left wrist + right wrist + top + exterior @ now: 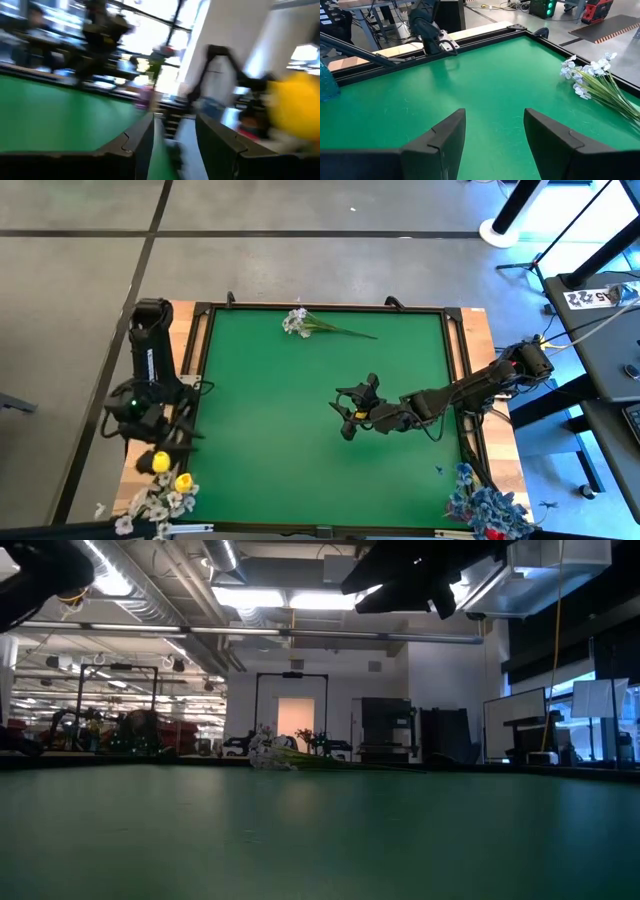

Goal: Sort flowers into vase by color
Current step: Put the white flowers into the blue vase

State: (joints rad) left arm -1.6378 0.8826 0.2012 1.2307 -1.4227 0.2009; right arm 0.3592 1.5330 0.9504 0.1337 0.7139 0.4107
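One spray of small pale blossoms (297,322) on a green stem lies flat near the table's far edge; it also shows in the right wrist view (590,82) and the low view (268,754). My right gripper (349,412) hovers open over the middle of the green table, nearer than the spray and touching nothing. My left gripper (174,137) is at the table's left near corner, open, beside two yellow tulips (160,464). One yellow tulip (296,107) looms close in the blurred left wrist view. White blossoms (150,505) bunch at the near left corner. Blue sprays (487,505) stand at the near right corner.
A raised dark frame (200,370) and wooden border (478,340) run round the green surface (280,440). A bit of red (492,532) shows among the blue sprays. The right arm (470,388) reaches in from the right edge. Open green surface lies between the grippers.
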